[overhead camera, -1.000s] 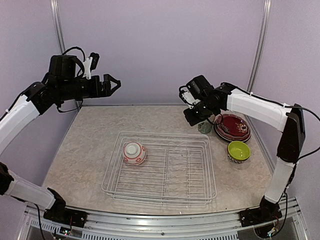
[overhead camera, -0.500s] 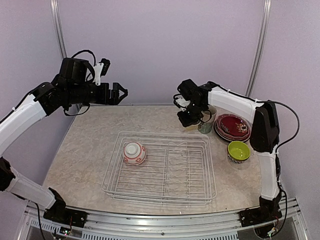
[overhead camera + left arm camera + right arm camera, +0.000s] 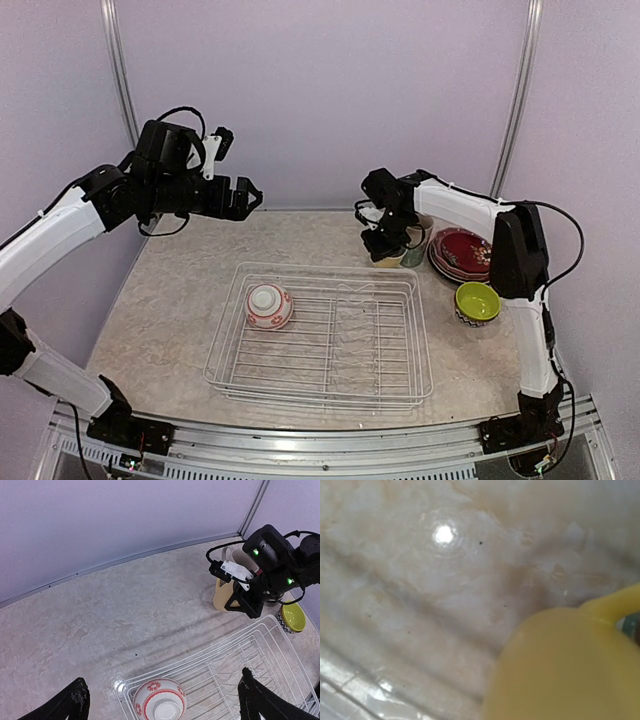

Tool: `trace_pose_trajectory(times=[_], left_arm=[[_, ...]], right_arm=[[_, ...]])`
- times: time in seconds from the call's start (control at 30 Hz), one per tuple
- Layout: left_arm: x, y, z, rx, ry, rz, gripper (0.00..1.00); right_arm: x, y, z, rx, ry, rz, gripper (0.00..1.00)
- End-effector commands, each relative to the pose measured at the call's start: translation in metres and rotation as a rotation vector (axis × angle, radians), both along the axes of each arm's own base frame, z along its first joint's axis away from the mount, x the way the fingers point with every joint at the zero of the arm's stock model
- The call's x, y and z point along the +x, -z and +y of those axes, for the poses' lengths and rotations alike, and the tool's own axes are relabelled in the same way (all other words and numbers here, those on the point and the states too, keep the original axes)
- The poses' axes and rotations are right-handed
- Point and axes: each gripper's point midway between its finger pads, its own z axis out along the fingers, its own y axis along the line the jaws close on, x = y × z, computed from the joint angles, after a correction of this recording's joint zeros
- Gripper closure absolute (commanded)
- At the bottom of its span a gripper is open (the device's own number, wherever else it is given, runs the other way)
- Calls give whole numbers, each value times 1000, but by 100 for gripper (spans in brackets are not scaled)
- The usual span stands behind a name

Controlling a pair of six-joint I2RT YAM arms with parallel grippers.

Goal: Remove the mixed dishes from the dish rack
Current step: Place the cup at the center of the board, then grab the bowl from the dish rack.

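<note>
The wire dish rack (image 3: 322, 392) sits mid-table with one red-patterned bowl (image 3: 269, 305) upside down in its far left corner. The left wrist view shows that bowl (image 3: 159, 704) below my left gripper (image 3: 162, 676). My left gripper (image 3: 250, 200) hangs open and empty, high above the table behind the rack's left end. My right gripper (image 3: 385, 248) is shut on the pale yellow mug (image 3: 221, 598), low at the table just behind the rack's far right corner. The mug (image 3: 565, 665) fills the lower right of the right wrist view, where my fingers are hidden.
A tall floral cup (image 3: 411, 252) stands right beside the mug. A stack of plates with a maroon one on top (image 3: 466, 255) and a lime-green bowl (image 3: 478, 301) sit at the right. Walls close off the back and both sides.
My left gripper has swung right and toward the rack, staying open. My right gripper has carried the mug down and slightly toward the front, to the table next to the floral cup.
</note>
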Motion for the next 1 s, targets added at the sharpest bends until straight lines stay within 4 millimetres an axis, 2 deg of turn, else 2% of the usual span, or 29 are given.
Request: trace_pose_trajectory(times=[0.0, 0.17, 0.3, 0.43, 0.5, 0.63, 0.77, 0.83, 0.97], left_arm=[[-1, -9, 3, -20, -6, 1, 1], [-1, -11, 5, -26, -11, 3, 1], [-2, -12, 5, -30, -9, 6, 1], [-2, -12, 5, -33, -11, 6, 1], [-2, -13, 6, -32, -11, 6, 1], [-2, -11, 5, -30, -10, 13, 1], [-1, -9, 3, -29, -7, 24, 1], [-1, -7, 2, -31, -1, 34, 1], [-2, -2, -4, -28, 11, 59, 1]], right_arm=[[12, 2, 4, 24, 3, -16, 100], [13, 6, 3, 13, 7, -14, 93], [13, 9, 3, 14, 11, -7, 81], [14, -2, 5, 26, 8, -21, 67], [16, -14, 4, 34, 10, -45, 60], [12, -46, 9, 62, -4, -97, 52], [-4, -93, 21, 64, -55, -215, 40], [-15, -110, 27, 74, -78, -262, 36], [-38, -125, 29, 124, -91, -317, 31]])
